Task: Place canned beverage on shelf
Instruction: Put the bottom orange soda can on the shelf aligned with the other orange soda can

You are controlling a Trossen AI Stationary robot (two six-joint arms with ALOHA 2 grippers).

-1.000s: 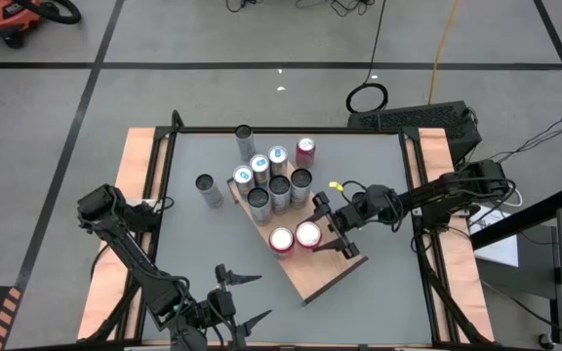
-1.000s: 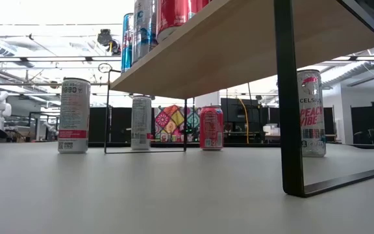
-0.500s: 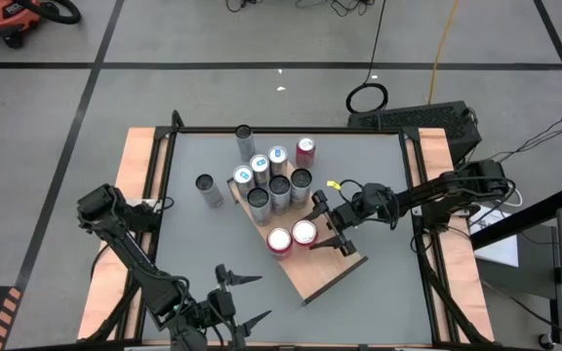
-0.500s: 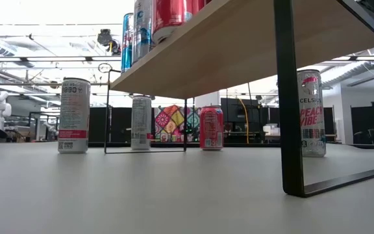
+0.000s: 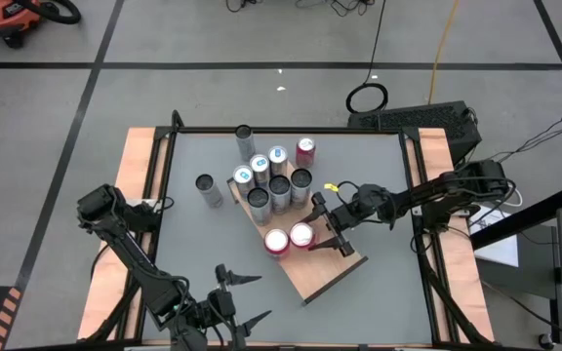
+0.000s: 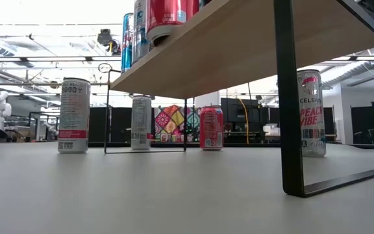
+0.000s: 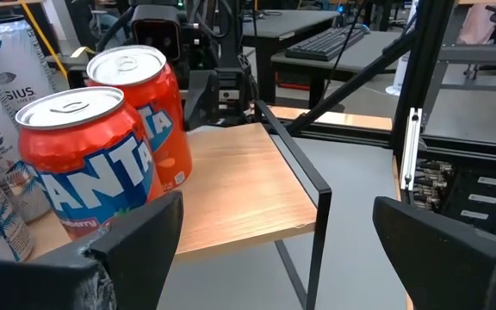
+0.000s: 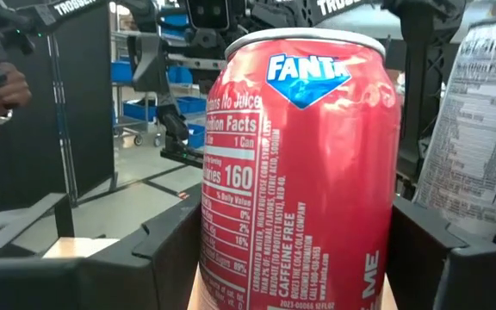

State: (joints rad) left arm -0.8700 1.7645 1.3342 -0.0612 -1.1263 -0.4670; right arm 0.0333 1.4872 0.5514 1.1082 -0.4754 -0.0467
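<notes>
Light-brown wood with a thin black rim — the shelf (image 5: 325, 273), set askew on the table.

- On the shelf's middle: red Fanta can (image 5: 301, 235), upright, base on the board. Shifted over the last second toward the second Fanta can (image 5: 277, 241); now just beside it, contact not discernible.
- Right gripper (image 5: 313, 228): reaching in from the shelf's right side, fingers clamped on both flanks of the red Fanta can.
- Left gripper (image 5: 247, 297): waiting off the shelf's near end, fingers spread wide, nothing held.
- Judged: can at its spot; release and withdrawal outstanding.
- Room: bare board toward the shelf's near end. Far end packed with a cluster of cans (image 5: 271, 180) — no space there.
- Retreat back across the shelf's right edge; keep clear of the rim.
</notes>
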